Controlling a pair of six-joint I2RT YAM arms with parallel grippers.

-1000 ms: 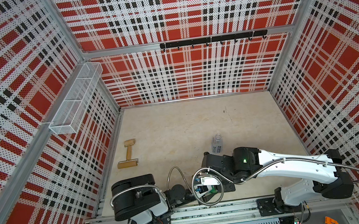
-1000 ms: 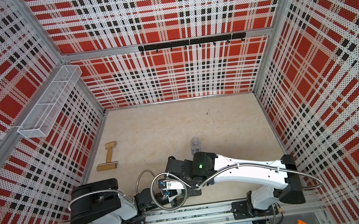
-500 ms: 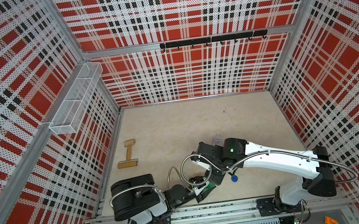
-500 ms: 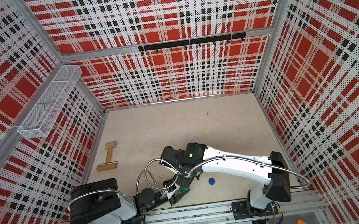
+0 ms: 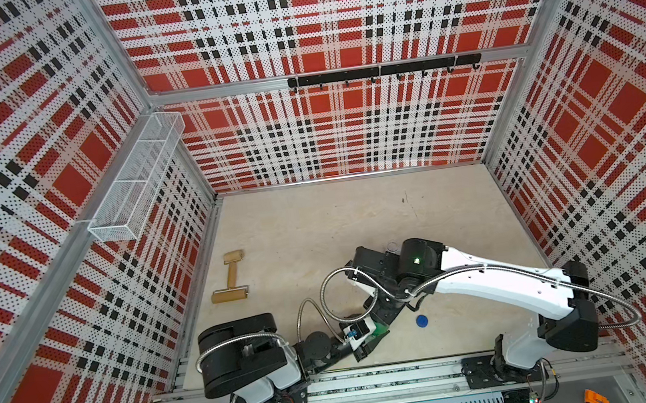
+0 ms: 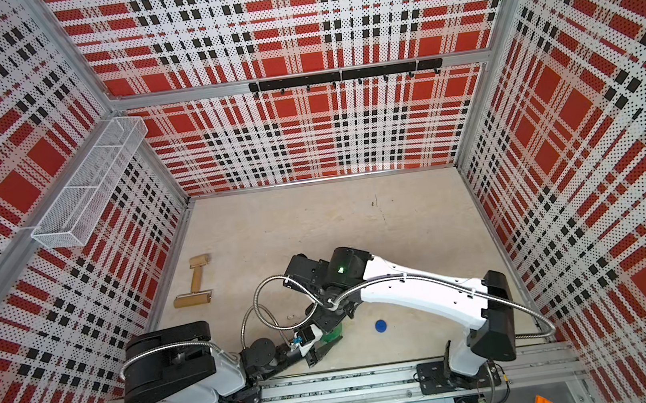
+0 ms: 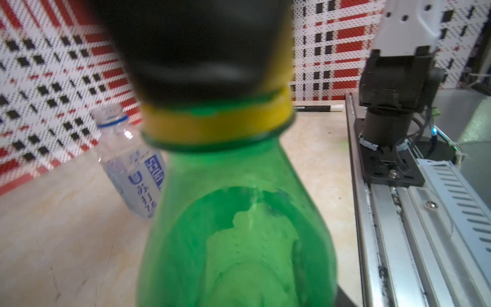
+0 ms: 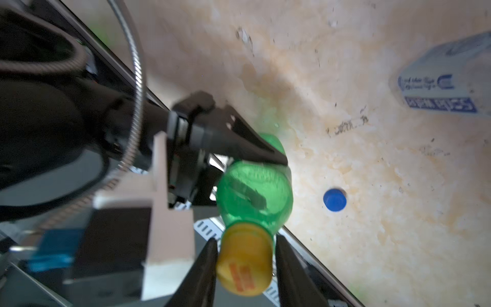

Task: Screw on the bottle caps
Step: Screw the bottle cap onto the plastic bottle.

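My left gripper is shut on the body of the green bottle, which it holds tilted near the front rail; in both top views only a bit of green shows. The yellow cap sits on the bottle's neck. My right gripper straddles this cap, with a thin gap at each finger, so it is open. The blue cap lies loose on the table to the right. The clear bottle stands uncapped farther back, mostly hidden under my right wrist in the top views.
A wooden roller tool lies at the table's left side. A wire basket hangs on the left wall and a black hook rail on the back wall. The metal front rail runs close beside the green bottle.
My right arm has swung back and to the left, uncovering the blue cap and covering the clear bottle. Its jaws have eased apart around the yellow cap. The left arm has shifted and turned slightly.
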